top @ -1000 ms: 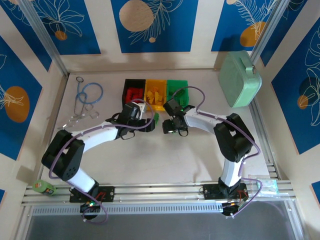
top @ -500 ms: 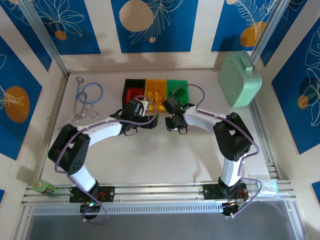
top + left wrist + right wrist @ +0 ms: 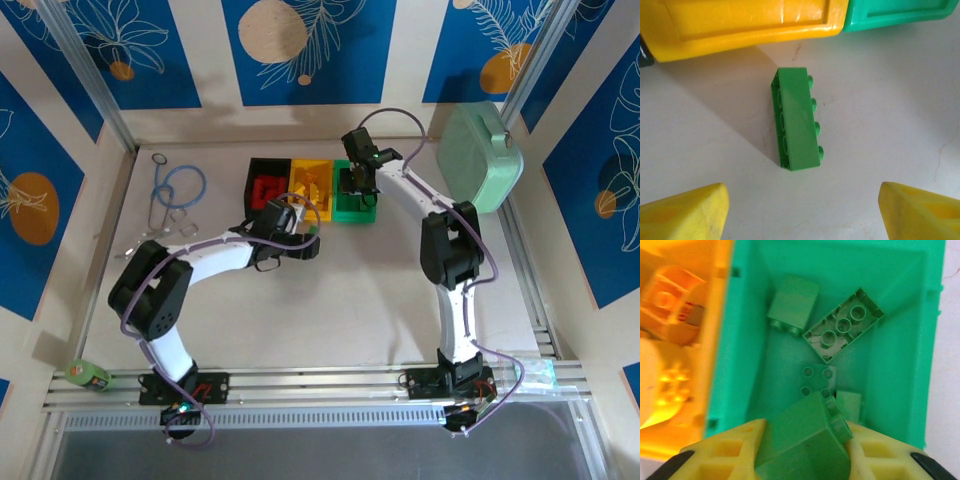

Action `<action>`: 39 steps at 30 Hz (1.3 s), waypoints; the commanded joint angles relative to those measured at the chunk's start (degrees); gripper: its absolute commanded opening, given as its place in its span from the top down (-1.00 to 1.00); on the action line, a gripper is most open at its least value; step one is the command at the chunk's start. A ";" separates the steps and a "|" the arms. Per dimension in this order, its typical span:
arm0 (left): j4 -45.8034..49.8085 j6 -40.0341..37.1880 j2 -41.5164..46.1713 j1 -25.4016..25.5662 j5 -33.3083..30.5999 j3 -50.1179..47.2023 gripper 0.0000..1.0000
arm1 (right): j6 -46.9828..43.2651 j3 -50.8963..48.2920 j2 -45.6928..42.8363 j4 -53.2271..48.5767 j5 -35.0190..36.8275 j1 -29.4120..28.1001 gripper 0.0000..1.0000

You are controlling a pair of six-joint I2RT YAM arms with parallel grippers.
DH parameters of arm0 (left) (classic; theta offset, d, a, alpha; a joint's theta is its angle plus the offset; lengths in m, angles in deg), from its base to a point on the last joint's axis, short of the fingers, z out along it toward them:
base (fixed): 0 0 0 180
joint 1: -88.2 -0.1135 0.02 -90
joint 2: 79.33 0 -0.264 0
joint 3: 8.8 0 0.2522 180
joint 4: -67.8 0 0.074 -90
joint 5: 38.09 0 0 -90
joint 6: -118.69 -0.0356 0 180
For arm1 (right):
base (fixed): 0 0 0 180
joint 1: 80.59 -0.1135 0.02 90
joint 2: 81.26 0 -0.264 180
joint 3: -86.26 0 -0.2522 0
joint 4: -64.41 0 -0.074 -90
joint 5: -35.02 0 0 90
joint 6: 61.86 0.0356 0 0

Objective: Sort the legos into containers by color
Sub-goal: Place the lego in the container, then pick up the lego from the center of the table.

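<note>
Three bins stand in a row at the back: black (image 3: 253,180), yellow (image 3: 297,172) and green (image 3: 357,210). My right gripper (image 3: 805,450) hangs over the green bin (image 3: 890,365), shut on a green brick (image 3: 800,440). Several green bricks (image 3: 842,325) lie inside that bin. On the table just in front of the yellow bin (image 3: 740,25) lies a long green brick (image 3: 796,120) on its side. My left gripper (image 3: 802,210) stands open, short of this brick, fingers (image 3: 685,212) wide on either side. In the top view the left gripper (image 3: 305,235) is near that brick (image 3: 313,232).
A large mint-green case (image 3: 480,160) sits at the back right. A blue cord with metal parts (image 3: 170,200) lies at the back left. A small green-capped bottle (image 3: 88,375) stands at the near left edge. Red bricks fill the black bin, yellow ones the yellow bin.
The right arm has swung from the table's middle up to the green bin, carrying a green brick. The left gripper has shifted slightly toward the green brick by the yellow bin.
</note>
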 commanded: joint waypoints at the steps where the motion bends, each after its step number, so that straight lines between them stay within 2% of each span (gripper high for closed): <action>1: 2.09 -2.00 -1.51 0.18 -0.71 2.94 -0.56 | -1.48 4.64 1.85 -5.05 -2.20 0.34 0.06; 5: 3.03 -2.67 -3.33 0.18 -0.89 4.63 -0.56 | -2.39 4.83 -0.49 -4.39 -4.87 -0.20 -0.55; 6: 3.19 -2.66 -3.83 0.17 -0.89 5.03 -0.56 | -2.29 4.42 -1.28 -4.39 -5.08 -0.29 -0.60; 12: 3.86 -3.39 -6.99 0.33 -1.72 6.97 -0.56 | -0.91 -6.17 -12.78 -0.17 -3.74 -2.18 -0.61; 17: 4.99 -4.07 -10.17 0.35 -2.38 9.90 -0.56 | 2.37 -23.20 -26.63 6.54 -0.95 -5.34 -0.62; 24: 6.96 -5.10 -15.36 1.05 -3.74 14.73 -0.49 | 11.41 -47.12 -43.04 11.63 2.77 -10.34 -0.61; 26: 7.57 -5.30 -16.69 1.25 -4.11 15.76 -0.36 | 14.15 -52.66 -46.42 12.56 2.80 -11.65 -0.60; 30: 10.60 -5.45 -18.01 2.46 -5.99 18.08 0.21 | 17.87 -59.80 -51.78 11.87 4.64 -13.70 -0.58; 33: 10.30 -5.96 -17.10 3.84 -6.39 18.61 0.51 | 18.70 -63.87 -55.89 13.01 6.80 -15.15 -0.53; 36: 9.40 -5.23 -16.96 4.30 -4.58 20.16 0.67 | 20.31 -69.09 -58.24 16.83 5.19 -15.62 -0.48; 39: 7.83 -4.58 -16.06 4.35 -4.37 21.76 0.74 | 23.49 -72.82 -58.16 18.23 4.47 -17.41 -0.47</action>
